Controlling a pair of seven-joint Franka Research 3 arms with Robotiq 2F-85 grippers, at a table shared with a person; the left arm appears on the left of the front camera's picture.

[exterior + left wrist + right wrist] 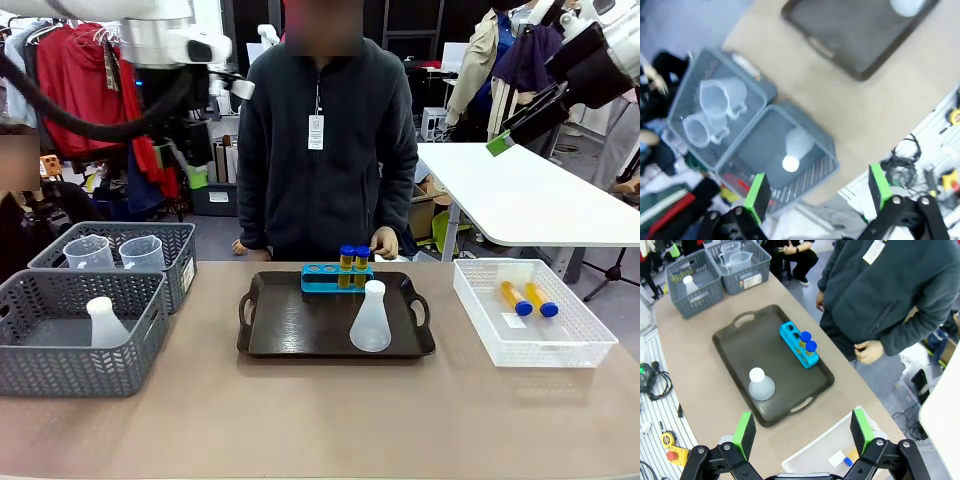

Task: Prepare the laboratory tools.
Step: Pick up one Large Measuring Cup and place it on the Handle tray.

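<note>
A dark tray (300, 322) sits mid-table (320, 420), and at its 12 o'clock edge a blue rack (322, 281) holds two yellow tubes (353, 262) with blue caps, upright in its right-hand holes. A translucent conical flask (371, 322) stands upright on the tray at about 4 o'clock. At 3 o'clock from the tray, apart from it, a white basket (480, 312) holds two more tubes (528, 298) lying side by side. At 9 o'clock from the tray stand two grey baskets: the far basket (183, 262) holds two clear measuring beakers (142, 252), upright, and the near basket (60, 372) holds a second flask (104, 322). A person stands at 12 o'clock across the table, one hand (384, 243) at its edge just behind the rack. The left gripper (819, 192) hangs high above the grey baskets, its green pads spread wide with nothing between them. Its wrist view is smeared, so the pale shapes below are probably the beakers and flask. The right gripper (802, 432) is raised over the table's 3 o'clock side, likewise spread wide and empty, with a corner of the white basket beneath it.
</note>
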